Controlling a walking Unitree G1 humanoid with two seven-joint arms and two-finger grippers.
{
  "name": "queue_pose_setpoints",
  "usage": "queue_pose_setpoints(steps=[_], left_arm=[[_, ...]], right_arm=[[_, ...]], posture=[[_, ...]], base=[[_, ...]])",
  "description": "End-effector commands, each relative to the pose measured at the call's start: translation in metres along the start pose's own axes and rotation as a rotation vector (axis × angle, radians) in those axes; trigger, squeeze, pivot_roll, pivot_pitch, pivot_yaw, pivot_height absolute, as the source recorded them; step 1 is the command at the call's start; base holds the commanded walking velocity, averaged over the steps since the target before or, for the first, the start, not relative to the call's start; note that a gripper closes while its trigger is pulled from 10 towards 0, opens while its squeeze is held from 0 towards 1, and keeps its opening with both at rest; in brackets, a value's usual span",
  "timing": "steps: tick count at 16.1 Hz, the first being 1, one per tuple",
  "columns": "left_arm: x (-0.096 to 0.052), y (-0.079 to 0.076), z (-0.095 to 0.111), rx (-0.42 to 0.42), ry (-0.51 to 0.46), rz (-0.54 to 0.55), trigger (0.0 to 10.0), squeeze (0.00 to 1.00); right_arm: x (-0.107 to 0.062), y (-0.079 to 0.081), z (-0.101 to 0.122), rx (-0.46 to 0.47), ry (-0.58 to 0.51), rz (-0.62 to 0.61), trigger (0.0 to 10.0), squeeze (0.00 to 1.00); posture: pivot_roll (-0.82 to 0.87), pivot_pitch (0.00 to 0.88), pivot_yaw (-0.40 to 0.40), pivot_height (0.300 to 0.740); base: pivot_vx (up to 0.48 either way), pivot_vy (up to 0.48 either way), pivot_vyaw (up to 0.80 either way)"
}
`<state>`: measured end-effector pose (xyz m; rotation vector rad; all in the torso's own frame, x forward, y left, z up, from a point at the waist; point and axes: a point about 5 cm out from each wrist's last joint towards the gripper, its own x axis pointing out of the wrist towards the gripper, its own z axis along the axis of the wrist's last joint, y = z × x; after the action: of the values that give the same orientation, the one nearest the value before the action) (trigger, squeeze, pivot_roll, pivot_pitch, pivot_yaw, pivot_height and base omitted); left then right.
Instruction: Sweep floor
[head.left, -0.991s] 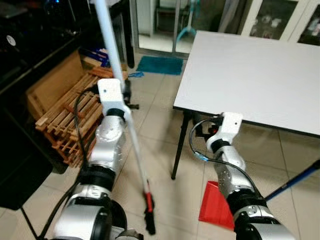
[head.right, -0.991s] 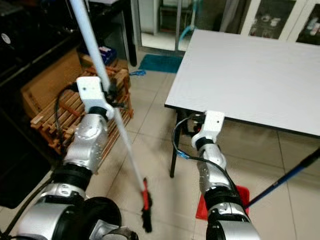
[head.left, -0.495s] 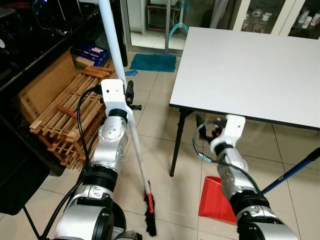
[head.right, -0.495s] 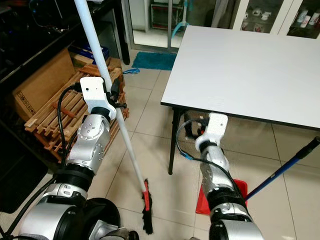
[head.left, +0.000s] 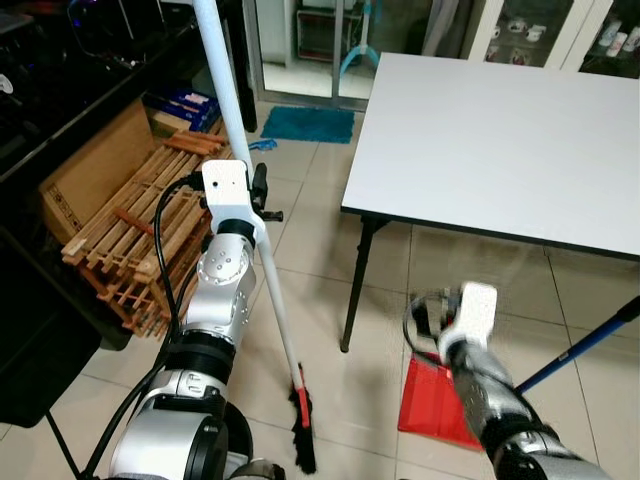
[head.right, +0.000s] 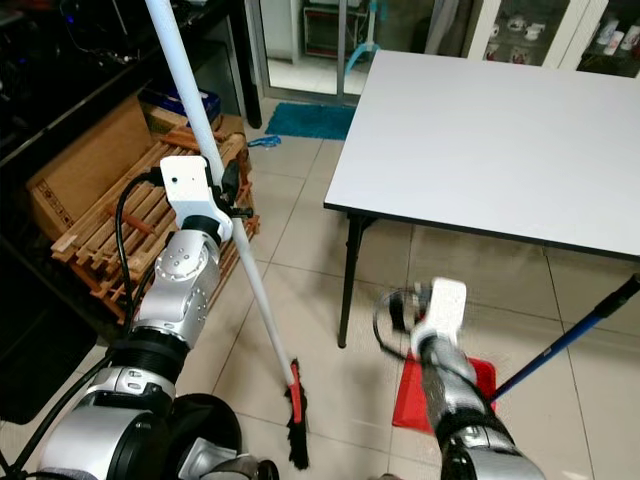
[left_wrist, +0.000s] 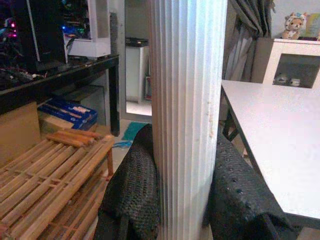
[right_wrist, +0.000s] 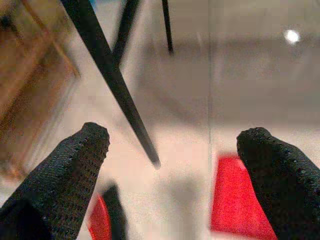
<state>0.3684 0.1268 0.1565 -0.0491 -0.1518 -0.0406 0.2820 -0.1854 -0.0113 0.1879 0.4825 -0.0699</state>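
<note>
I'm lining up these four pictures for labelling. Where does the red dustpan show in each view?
Left eye view: the red dustpan lies on the floor at lower right, partly behind the right arm.
Right eye view: at lower right, again behind that arm.
Left wrist view: not in this picture.
Right wrist view: a blurred red patch beside one finger of the open right hand.
Shared landmark: the black table leg.

Both eye views look forward and down from the head, sharing the white surface (head.left: 500, 140), the wooden racks (head.left: 130, 240) and the tiled floor (head.right: 300, 260). The left wrist view faces along its arm, very close to the ribbed white broom pole (left_wrist: 185, 115). The right wrist view points down at the floor, blurred.
</note>
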Motion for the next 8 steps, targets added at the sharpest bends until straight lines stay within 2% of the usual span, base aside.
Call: queue_pose_setpoints(steps=[1,3,5,6,8], left_arm=[[0.000,-0.002,-0.001,0.022,0.004,-0.016,10.0,0.00],[0.001,-0.002,0.001,0.025,-0.006,-0.018,10.0,0.00],[0.001,-0.001,0.001,0.028,-0.007,-0.017,10.0,0.00],[0.000,-0.001,0.000,0.038,-0.004,-0.020,10.0,0.00],[0.001,-0.001,0.001,0.035,-0.007,-0.021,10.0,0.00]], right_arm=[[-0.005,-0.008,-0.014,-0.034,0.077,-0.038,10.0,0.00],[-0.008,-0.010,-0.022,-0.012,0.083,-0.053,10.0,0.00],[-0.007,-0.007,-0.018,0.028,0.051,-0.045,10.0,0.00],[-0.006,-0.006,-0.015,0.045,0.037,-0.041,10.0,0.00],[-0.004,-0.001,-0.011,0.046,0.018,-0.021,10.0,0.00]], posture=[[-0.04,0.020,0.019,0.740],[-0.03,0.020,0.016,0.740],[-0.04,0.024,0.020,0.740],[-0.04,0.024,0.024,0.740],[-0.04,0.023,0.025,0.740]], base=[[0.000,0.000,0.00],[0.000,0.000,0.00],[0.000,0.000,0.00],[0.000,0.000,-0.62],[0.000,-0.321,-0.77]])
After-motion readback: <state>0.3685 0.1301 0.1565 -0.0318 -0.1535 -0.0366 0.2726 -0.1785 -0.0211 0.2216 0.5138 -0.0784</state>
